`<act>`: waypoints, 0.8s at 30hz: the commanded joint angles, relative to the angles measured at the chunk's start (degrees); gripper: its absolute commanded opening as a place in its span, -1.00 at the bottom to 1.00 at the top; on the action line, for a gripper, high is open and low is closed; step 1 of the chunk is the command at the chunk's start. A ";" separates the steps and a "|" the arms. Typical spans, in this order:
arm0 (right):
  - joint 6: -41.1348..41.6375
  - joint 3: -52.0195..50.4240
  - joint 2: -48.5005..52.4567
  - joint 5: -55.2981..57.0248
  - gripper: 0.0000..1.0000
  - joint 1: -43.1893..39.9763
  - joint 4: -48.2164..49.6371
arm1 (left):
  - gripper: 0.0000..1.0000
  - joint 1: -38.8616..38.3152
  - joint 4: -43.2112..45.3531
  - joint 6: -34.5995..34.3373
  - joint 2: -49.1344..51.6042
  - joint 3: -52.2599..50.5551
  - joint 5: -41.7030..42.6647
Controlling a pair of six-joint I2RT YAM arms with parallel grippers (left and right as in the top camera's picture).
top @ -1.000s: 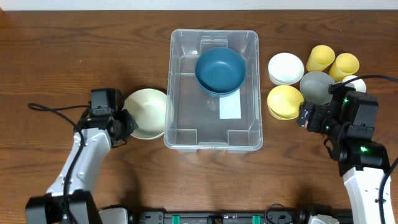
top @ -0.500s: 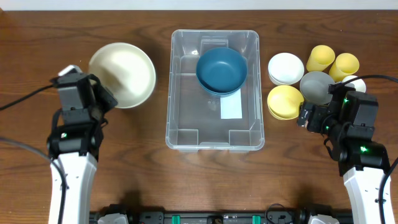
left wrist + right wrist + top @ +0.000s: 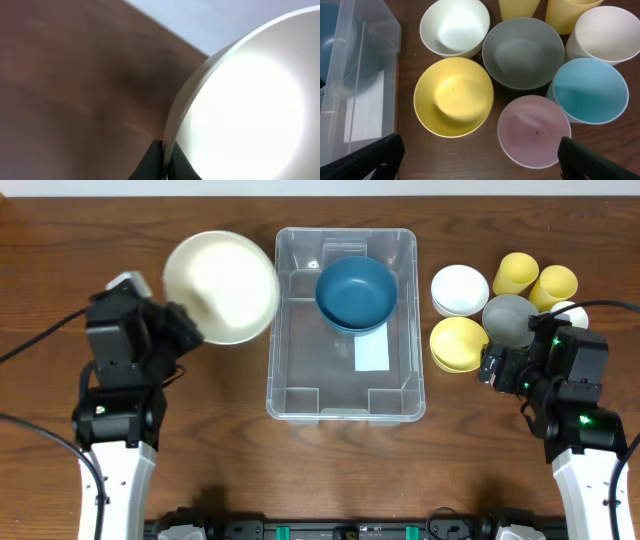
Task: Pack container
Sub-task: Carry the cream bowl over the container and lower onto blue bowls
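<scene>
Packing target: the container (image 3: 272, 380) sits mid-table (image 3: 220, 430), just to the right of the left gripper (image 3: 188, 330) and left of the right gripper (image 3: 488, 366)
Container contents: a white label (image 3: 371, 353) on the clear base around the middle; a blue bowl (image 3: 355, 292) at the far end
Left hand: clamped shut on the rim of a cream bowl (image 3: 222, 285); the fingers (image 3: 152, 165) pinch that rim edge-on in the wrist view; from above, the bowl's edge overlaps the container's far-left rim; whether they touch cannot be told
Right hand: jaws spread wide, holding nothing; beside the crockery cluster
Cluster, near to far: pink cup (image 3: 534, 131); yellow bowl (image 3: 453, 96); light-blue cup (image 3: 590, 90); grey bowl (image 3: 523, 52); white bowl (image 3: 454, 26); white cup (image 3: 606, 32); two yellow cups (image 3: 517, 273)
</scene>
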 commanded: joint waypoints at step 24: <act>-0.39 0.74 -0.22 -0.42 0.98 -0.22 -0.04 | -0.89 -22.93 -16.85 3.76 32.15 39.60 -6.54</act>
